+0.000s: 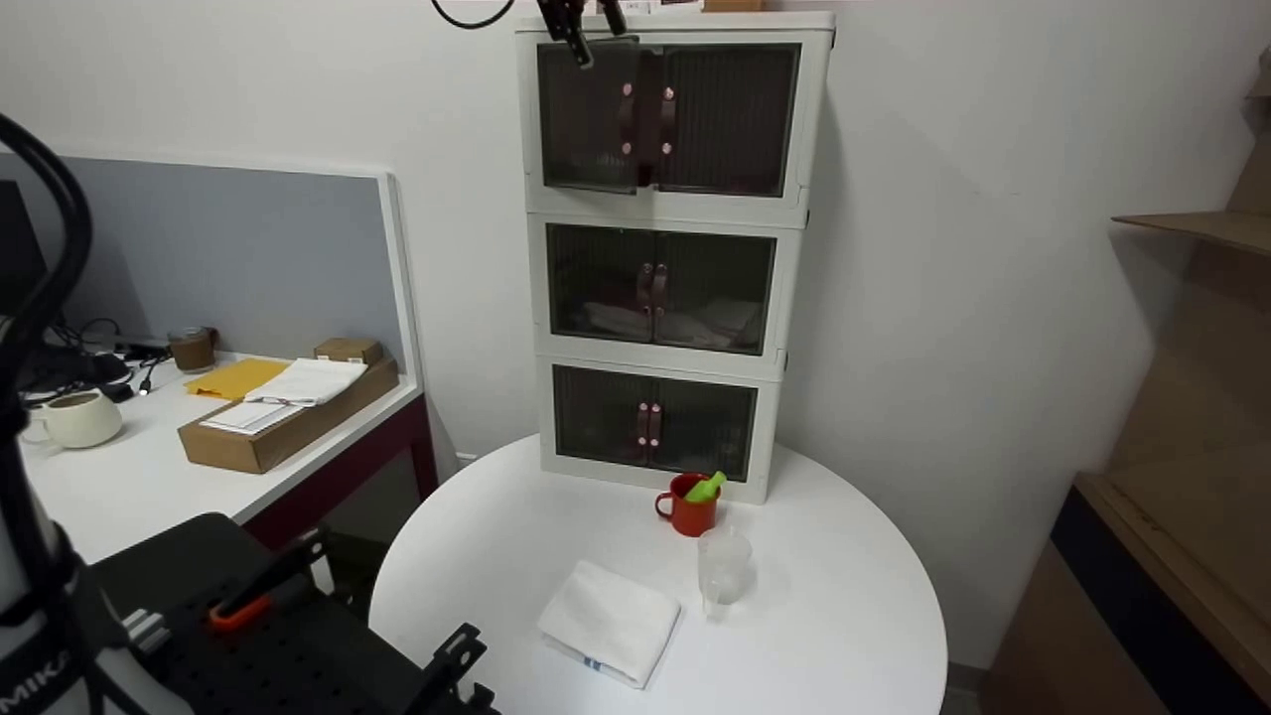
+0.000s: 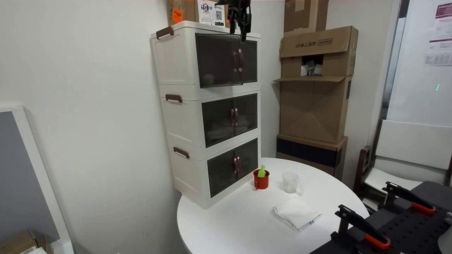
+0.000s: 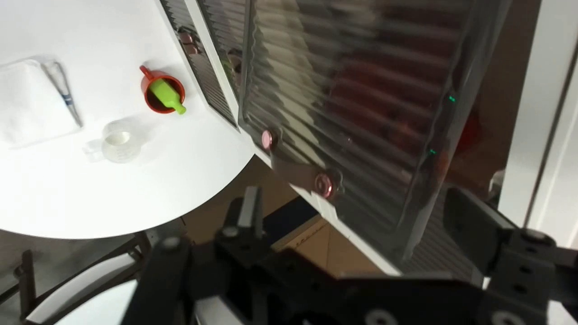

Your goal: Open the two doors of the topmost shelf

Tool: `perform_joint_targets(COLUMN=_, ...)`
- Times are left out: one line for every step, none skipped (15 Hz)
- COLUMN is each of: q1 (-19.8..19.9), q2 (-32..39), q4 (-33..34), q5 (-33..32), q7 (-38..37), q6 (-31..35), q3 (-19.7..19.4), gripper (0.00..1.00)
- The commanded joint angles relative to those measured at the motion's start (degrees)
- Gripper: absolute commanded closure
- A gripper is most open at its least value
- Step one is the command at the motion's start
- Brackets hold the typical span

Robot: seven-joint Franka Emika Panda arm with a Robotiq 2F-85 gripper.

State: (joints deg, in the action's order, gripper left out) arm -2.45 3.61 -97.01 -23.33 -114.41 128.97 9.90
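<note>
Pincer [image 3: 352,196] spread wide, its two dark fingers [image 3: 248,212] well apart, hangs at the top of the ajar door [image 1: 586,129] of the topmost shelf [image 1: 809,119], the highest tier of a white cabinet [image 2: 183,123]. In an exterior view the fingers [image 1: 577,45] slant down from the upper border, one tip overlapping the door's upper edge, the other just above it. In an exterior view, too, the fingers [image 2: 243,35] hang nearly upright, tips down, across the shelf's upper rim. Seen from the wrist, the door's upper free corner shows between them, one finger out past the side that bears the strap handle [image 3: 295,173], the other over the gap between panel and white frame; whether either touches the door, I cannot tell.

That door stands a little out from the cabinet, a narrow dark gap between its free edge and the other door [image 1: 730,119], which sits flush in its place. Both are dark, ribbed, see-through panels.

Of the arm [image 1: 144,685] itself, the lower part shows at the left edge of an exterior view, black cables [image 1: 77,218] bowing out beside it; the links between there and the wrist are out of sight.

Below, the cabinet stands on a round white worktop [image 1: 844,606]. Just before its lowest tier is a red mug [image 1: 692,514] with a green utensil [image 1: 707,487] leaning inside; beside the mug stands a clear measuring cup [image 1: 725,566], and near that lies a folded white cloth [image 1: 608,621].
</note>
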Motion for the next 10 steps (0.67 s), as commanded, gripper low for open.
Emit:
perform_joint_targets(q1=-0.5, q2=0.5, q4=-1.2, q5=0.0, q7=-1.2, q6=0.9, q3=-4.3, gripper=0.00)
perform_joint_targets(q1=-0.5, q2=1.0, q4=-1.2, q5=0.2, q7=-0.9, q6=1.0, q3=-5.0, gripper=0.00)
perform_joint_targets(q1=-0.7, q2=1.4, q4=-1.2, q5=0.5, q7=-0.4, q6=0.9, q3=-5.6, gripper=0.00)
perform_joint_targets(q1=-1.0, q2=1.7, q4=-1.3, q5=0.6, q7=0.1, q6=0.8, q3=-5.8, gripper=0.00)
perform_joint_targets(q1=-1.4, q2=1.9, q4=-1.6, q5=0.2, q7=0.0, q6=1.0, q3=-5.9, gripper=0.00)
perform_joint_targets(q1=-1.8, q2=2.2, q4=-1.6, q5=-0.1, q7=0.3, q6=1.2, q3=-5.7, gripper=0.00)
perform_joint_targets(q1=-2.1, q2=2.3, q4=-1.6, q5=-0.1, q7=0.6, q6=1.4, q3=-5.7, gripper=0.00)
perform_joint_targets(q1=-2.4, q2=2.2, q4=-1.6, q5=-0.3, q7=0.5, q6=1.9, q3=-5.8, gripper=0.00)
perform_joint_targets(q1=-2.5, q2=1.9, q4=-1.8, q5=-0.8, q7=0.3, q6=2.4, q3=-6.0, gripper=0.00)
perform_joint_targets(q1=-2.3, q2=1.2, q4=-2.0, q5=-1.2, q7=0.1, q6=3.1, q3=-6.3, gripper=0.00)
